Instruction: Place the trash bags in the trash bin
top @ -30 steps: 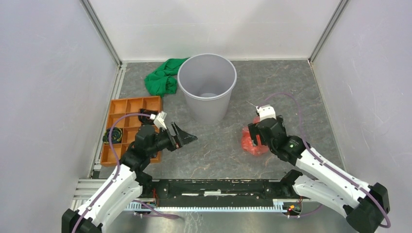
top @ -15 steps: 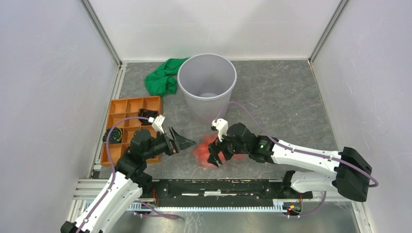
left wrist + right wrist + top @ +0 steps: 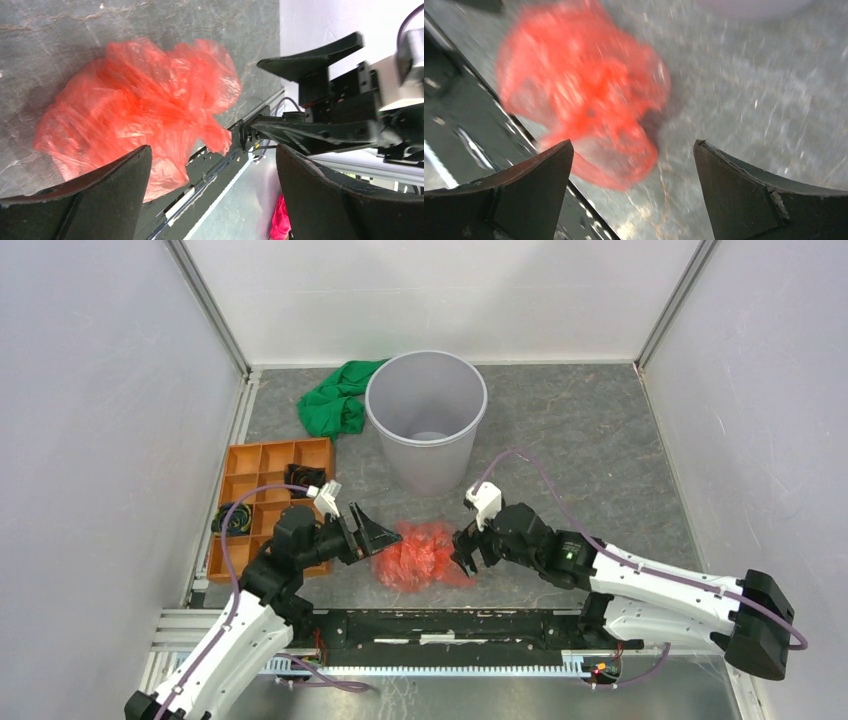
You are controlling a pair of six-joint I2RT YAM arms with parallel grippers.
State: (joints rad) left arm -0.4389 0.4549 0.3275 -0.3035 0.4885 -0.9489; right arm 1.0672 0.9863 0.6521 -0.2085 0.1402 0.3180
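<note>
Zero grip right now with left claw and right claw both spread wide either side of the red bag crumpled on the counter short of the bin, so probably pinch a thick bunched fold, featherlight and slippery.

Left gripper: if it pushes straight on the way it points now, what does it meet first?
The red trash bag, crumpled just ahead of the left gripper, whose fingers stand open. Its height is unclear, so it might only skim the bag's top.
</note>
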